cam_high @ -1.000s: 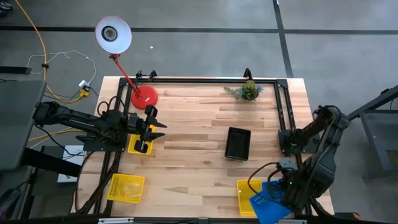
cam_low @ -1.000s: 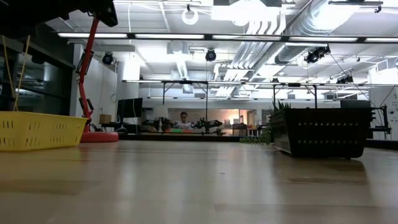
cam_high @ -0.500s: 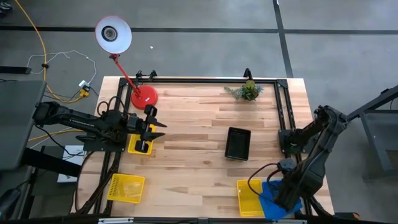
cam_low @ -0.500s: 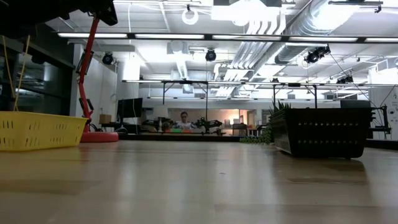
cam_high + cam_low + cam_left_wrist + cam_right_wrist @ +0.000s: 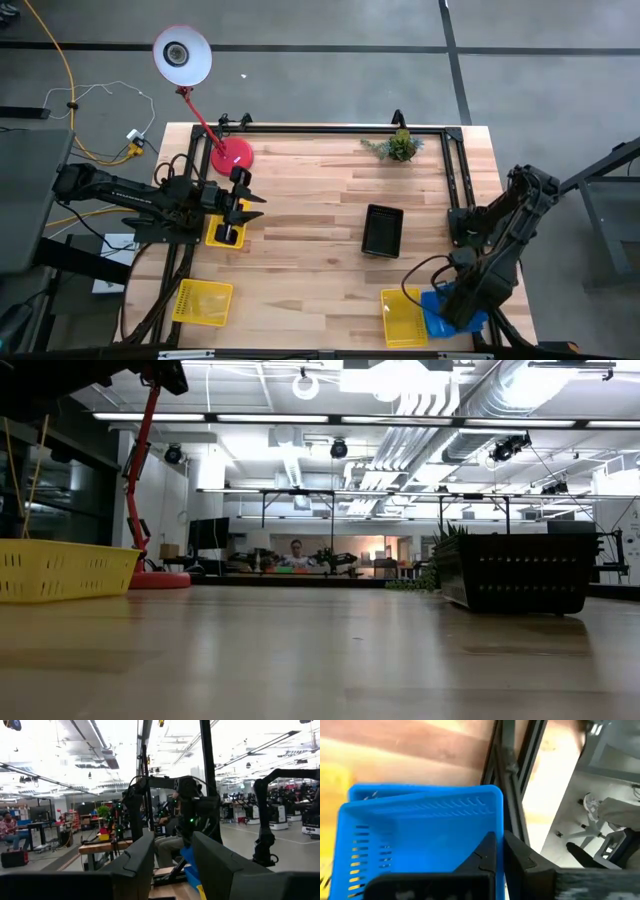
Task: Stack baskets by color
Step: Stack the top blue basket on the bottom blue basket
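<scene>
My right gripper (image 5: 455, 300) is at the near right corner, shut on a blue basket (image 5: 432, 306) that fills the right wrist view (image 5: 420, 835). This basket sits right beside a yellow basket (image 5: 402, 316). A black basket (image 5: 383, 230) rests flat on the table's middle right (image 5: 520, 572). My left gripper (image 5: 246, 198) hovers open at the left side, above a second yellow basket (image 5: 222, 233) and holding nothing (image 5: 172, 865). A third yellow basket (image 5: 203, 302) lies near the left front edge. My right gripper pinches the blue basket's side wall at its rim (image 5: 491, 827), near one corner. One finger (image 5: 484, 854) stands on the inner side and the other (image 5: 521, 861) outside. The fingers come from above, slanting steeply down. Whether the basket's bottom touches the table I cannot tell.
A red desk lamp (image 5: 230, 156) stands at the far left and a small plant (image 5: 400, 147) at the far edge. Black frame rails (image 5: 455, 170) run along the table's sides. Bare wood lies between the black basket and the left arm. A person sits far behind (image 5: 295, 550).
My right gripper has come down toward the table's near right corner and tipped steeper, carrying the blue basket. The basket now sits lower and a little farther right, beside the yellow basket. The left arm has kept still.
</scene>
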{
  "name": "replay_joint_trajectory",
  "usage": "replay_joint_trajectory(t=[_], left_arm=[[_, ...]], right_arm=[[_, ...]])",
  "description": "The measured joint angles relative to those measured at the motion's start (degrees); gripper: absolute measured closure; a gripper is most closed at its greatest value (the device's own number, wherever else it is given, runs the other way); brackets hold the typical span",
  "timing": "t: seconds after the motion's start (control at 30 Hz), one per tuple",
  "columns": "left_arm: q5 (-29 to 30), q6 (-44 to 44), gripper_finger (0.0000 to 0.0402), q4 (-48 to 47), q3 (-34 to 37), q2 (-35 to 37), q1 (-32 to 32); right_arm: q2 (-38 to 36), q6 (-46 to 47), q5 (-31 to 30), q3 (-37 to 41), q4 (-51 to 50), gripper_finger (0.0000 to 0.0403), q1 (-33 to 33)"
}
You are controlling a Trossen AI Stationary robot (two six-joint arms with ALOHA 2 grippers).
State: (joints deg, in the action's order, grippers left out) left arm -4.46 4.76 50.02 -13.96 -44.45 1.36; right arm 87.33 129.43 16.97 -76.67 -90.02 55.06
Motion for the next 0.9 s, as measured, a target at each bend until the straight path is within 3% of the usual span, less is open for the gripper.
replay_joint_trajectory(t=[0.17, 0.6, 0.9], left_arm=[[0.1, 0.6, 0.0280, 0.0, 0.0, 0.0, 0.0], [0.2, 1.3, 0.0280, 0.1, 0.0, 0.0, 0.0], [0.2, 1.3, 0.0280, 0.0, 0.0, 0.0, 0.0]], right_arm=[[-0.7, 0.0, -1.7, 3.0, -0.1, 0.0403, -0.8], [-0.7, -2.3, -17.9, 3.0, 0.0, 0.0403, -5.6], [-0.7, -2.5, -20.0, 3.0, 0.0, 0.0398, -5.4]])
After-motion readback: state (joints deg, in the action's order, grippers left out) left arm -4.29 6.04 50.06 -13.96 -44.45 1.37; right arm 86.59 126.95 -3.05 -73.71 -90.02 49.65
